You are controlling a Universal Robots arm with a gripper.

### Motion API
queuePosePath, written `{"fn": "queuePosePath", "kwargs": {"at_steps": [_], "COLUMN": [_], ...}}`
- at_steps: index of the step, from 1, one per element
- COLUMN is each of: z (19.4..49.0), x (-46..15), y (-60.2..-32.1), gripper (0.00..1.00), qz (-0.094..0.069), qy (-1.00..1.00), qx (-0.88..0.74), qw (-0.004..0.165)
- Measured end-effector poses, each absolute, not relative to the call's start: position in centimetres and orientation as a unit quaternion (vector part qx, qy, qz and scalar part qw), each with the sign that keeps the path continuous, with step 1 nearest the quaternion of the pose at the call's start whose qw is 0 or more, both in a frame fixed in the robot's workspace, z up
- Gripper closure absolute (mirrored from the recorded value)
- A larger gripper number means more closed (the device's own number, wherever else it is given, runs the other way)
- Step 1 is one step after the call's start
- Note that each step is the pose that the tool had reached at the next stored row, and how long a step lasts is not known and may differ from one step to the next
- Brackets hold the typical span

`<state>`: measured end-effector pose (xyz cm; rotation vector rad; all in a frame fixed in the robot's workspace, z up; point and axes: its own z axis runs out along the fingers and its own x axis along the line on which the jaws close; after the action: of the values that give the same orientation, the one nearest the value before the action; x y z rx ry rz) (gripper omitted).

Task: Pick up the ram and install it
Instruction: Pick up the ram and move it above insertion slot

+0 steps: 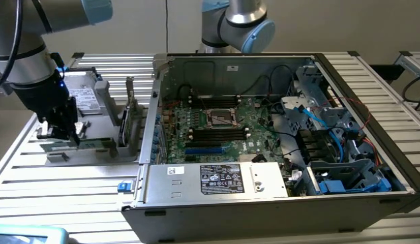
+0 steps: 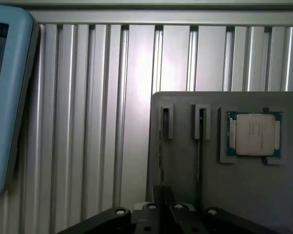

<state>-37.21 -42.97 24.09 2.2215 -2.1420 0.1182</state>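
My gripper [image 1: 59, 133] is down low on the grey parts holder [image 1: 94, 150] on the exterior view's left, beside the open computer case [image 1: 264, 198]. It is shut; the ram is between its fingers. In the wrist view the gripper's black body [image 2: 166, 212] sits right over the holder [image 2: 244, 190]. There two narrow slots run away from it. A thin dark strip in one slot looks like the ram [image 2: 201, 146] seen edge-on. Inside the case, the motherboard [image 1: 244, 119] has black memory slots [image 1: 213, 134].
A square silver processor [image 2: 254, 134] lies in a pocket of the holder. A wider card [image 1: 130, 114] stands on edge in the holder, at the end near the case. A pale-blue device [image 2: 5, 97] lies on the slatted table [image 1: 67, 188]. A second arm [image 1: 238, 25] stands behind the case.
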Motion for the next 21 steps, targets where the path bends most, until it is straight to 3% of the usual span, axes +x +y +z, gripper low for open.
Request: {"fn": "queuePosePath", "kwargs": {"at_steps": [21], "z": [33.0], "x": [-37.2], "y": [-43.0], "gripper": [0.87], "qz": [0.044], "qy": [-0.693], "qx": [0.719], "qw": [0.033]}}
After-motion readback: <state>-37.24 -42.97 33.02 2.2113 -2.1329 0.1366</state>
